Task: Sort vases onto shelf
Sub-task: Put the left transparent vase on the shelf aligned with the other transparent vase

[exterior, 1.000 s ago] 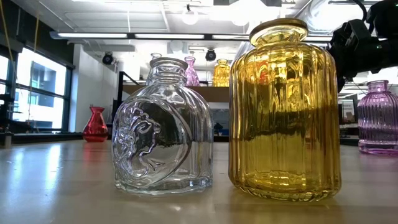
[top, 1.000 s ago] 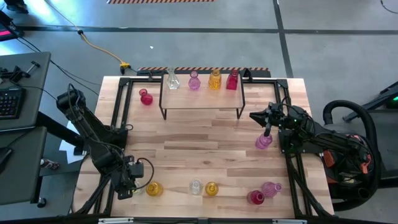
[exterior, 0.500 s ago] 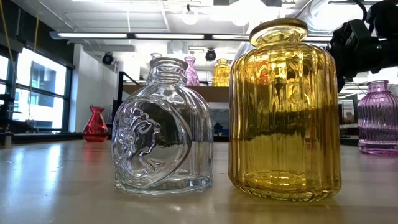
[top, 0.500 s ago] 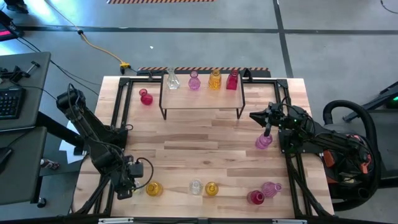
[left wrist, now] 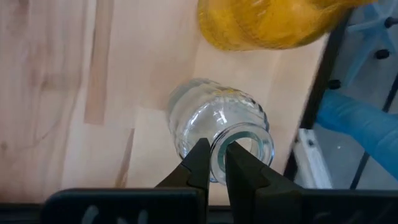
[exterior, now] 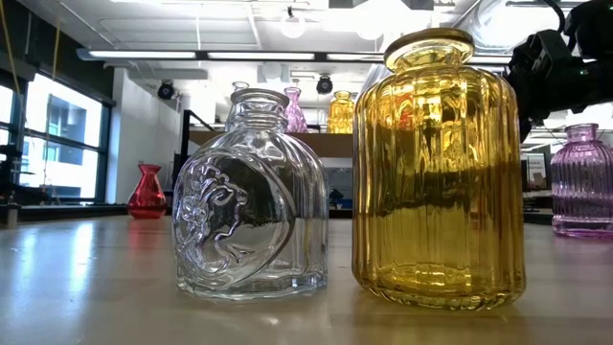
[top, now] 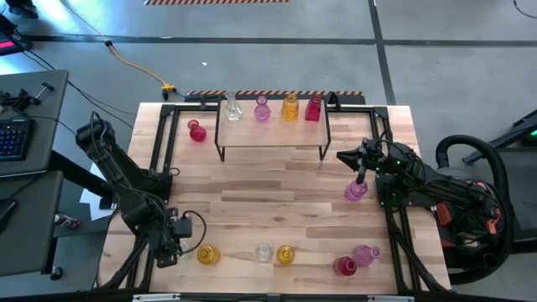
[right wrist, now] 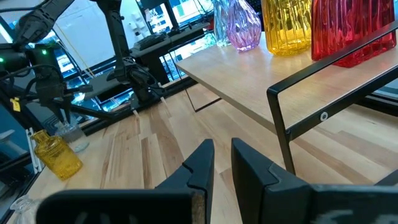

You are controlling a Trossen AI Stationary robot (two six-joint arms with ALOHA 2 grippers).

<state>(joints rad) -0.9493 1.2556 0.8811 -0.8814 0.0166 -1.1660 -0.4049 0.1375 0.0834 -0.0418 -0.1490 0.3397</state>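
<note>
Left gripper [left wrist: 214, 155] at the table's [top: 277, 193] near left corner, fingers pinching the rim of a clear vase [left wrist: 211, 118], one finger inside the mouth and one outside.
The clear vase stands upright with its mouth up, and an amber vase [left wrist: 267, 25] stands just beside it. Vases counted: twelve, all upright. Four stand in a row on the shelf [top: 273, 134]: clear, pink, amber, red. Eight are on the table: two clear, two amber, two red, two pink-purple. The shelf sits at the far edge, its long axis running across the table. Right gripper [right wrist: 222, 146] hangs off the shelf's right end, its fingers almost together with nothing between them; a purple vase [top: 356, 190] stands just beside that arm.
</note>
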